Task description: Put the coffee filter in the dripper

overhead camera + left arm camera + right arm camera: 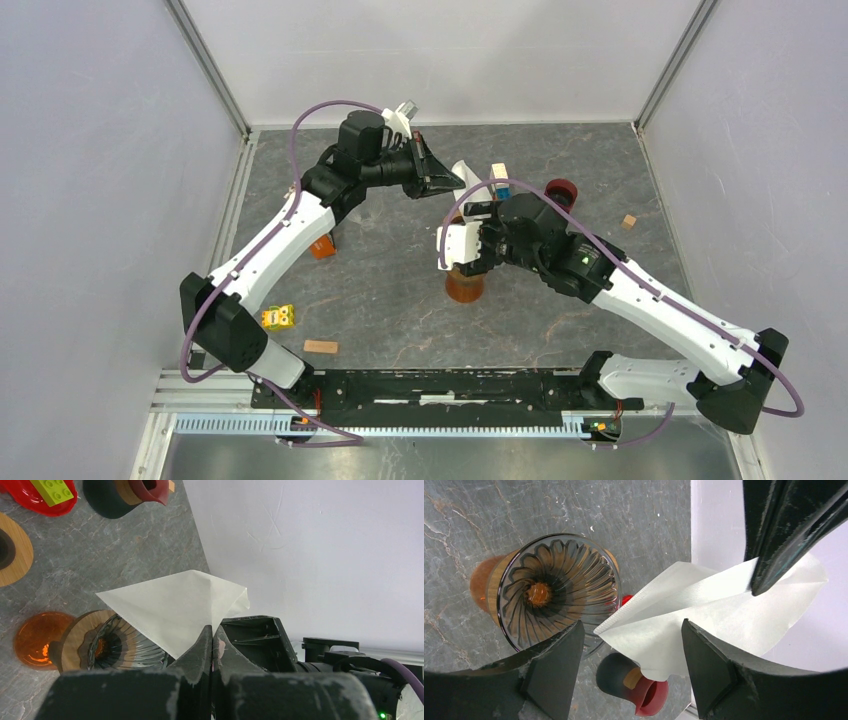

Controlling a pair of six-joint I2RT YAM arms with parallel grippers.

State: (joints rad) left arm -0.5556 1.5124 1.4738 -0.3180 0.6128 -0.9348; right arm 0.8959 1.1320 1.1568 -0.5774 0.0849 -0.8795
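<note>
— Now, which step are you on?

— Carrying, I judge. Nearest me, my right gripper [631, 630] hangs with its jaws spread wide and nothing in them. It looks down on the dripper [556, 587], a ribbed glass cone in a wooden collar seated on an orange base [37, 637]. Nothing lies inside the cone yet.

— And the filter?

— Farther out. My left gripper [212, 630] has its jaws pinched tight on one edge of the coffee filter [175, 605]. The filter is in the air, folded flat, off to the side of the dripper's rim and seemingly clear of it.

— What does the next move call for?

— Bringing the filter's point over the cone's mouth and lowering it in, I'd say. The paper is flat, so it probably needs opening, and the wide right gripper looks placed to help. A limp sheet could catch the rim and fold.

— Anything you can't make out?

— Plenty. From the right wrist, the filter's lower edge shows between my right fingers, but I can't tell whether it is level with them or above. Overhead, the right arm covers most of the dripper, and only the orange base shows. Beyond, a dark cup with a red lip [634, 685] sits partly behind the paper. A red dish [20, 497] holding a green brick is cut off at the edge of the left wrist view.
</note>
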